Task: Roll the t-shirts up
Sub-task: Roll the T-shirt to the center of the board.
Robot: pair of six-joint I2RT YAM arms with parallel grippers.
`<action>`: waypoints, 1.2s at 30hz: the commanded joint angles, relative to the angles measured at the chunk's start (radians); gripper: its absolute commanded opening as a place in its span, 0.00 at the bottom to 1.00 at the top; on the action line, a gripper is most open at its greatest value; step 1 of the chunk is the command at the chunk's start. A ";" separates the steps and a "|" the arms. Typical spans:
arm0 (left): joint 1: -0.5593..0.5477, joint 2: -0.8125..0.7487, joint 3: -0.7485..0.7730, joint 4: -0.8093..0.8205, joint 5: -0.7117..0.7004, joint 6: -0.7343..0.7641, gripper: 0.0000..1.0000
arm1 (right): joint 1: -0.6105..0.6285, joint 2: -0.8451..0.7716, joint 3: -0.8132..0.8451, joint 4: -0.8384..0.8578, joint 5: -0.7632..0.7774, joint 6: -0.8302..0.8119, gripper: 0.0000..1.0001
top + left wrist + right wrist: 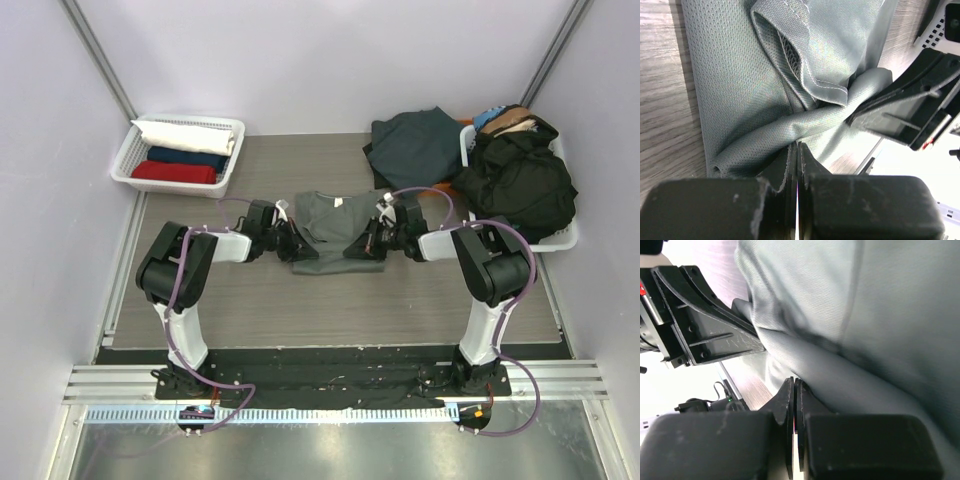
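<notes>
1. Robotics lab test cell: a left arm point(175, 268) and a right arm point(488, 262) stand bolted to a black plate point(330, 375) at the tabletop's point(330, 310) near edge.
2. Plain pale walls point(330, 60) box in the wood-grain tabletop; aluminium rails point(110, 385) line its near edge.
3. Purple cables point(178, 300) loop along both arms.
4. T-shirts point(175, 172) fill white lattice baskets point(122, 170) at the far corners; a grey-green t-shirt point(325, 225) lies mid-tabletop.

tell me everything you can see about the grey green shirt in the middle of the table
The grey-green t-shirt lies on the wood-look table, collar toward the far side with a small pale label at the neck. The fabric looks soft and fine-knit, with stitched sleeve hems. Its near edge is bunched into a loose fold. The left hand pinches that fold left of its middle and the right hand right of it, both shut.
</notes>
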 commanded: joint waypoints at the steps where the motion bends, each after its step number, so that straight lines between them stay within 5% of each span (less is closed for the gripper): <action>1: 0.020 0.022 0.002 -0.005 -0.044 0.044 0.00 | -0.066 -0.041 -0.047 0.007 -0.009 -0.043 0.01; 16: 0.032 -0.032 0.004 -0.040 -0.042 0.062 0.00 | -0.158 -0.211 -0.104 -0.228 0.204 -0.138 0.03; 22: 0.029 -0.180 0.021 -0.158 -0.078 0.108 0.17 | -0.140 -0.349 -0.053 -0.426 0.308 -0.190 0.33; 24: 0.023 -0.228 0.013 -0.209 -0.113 0.142 0.33 | -0.137 -0.415 -0.065 -0.440 0.330 -0.186 0.41; 36: 0.003 -0.403 -0.194 -0.253 -0.220 0.245 0.39 | -0.054 -0.581 -0.159 -0.558 0.517 -0.317 0.34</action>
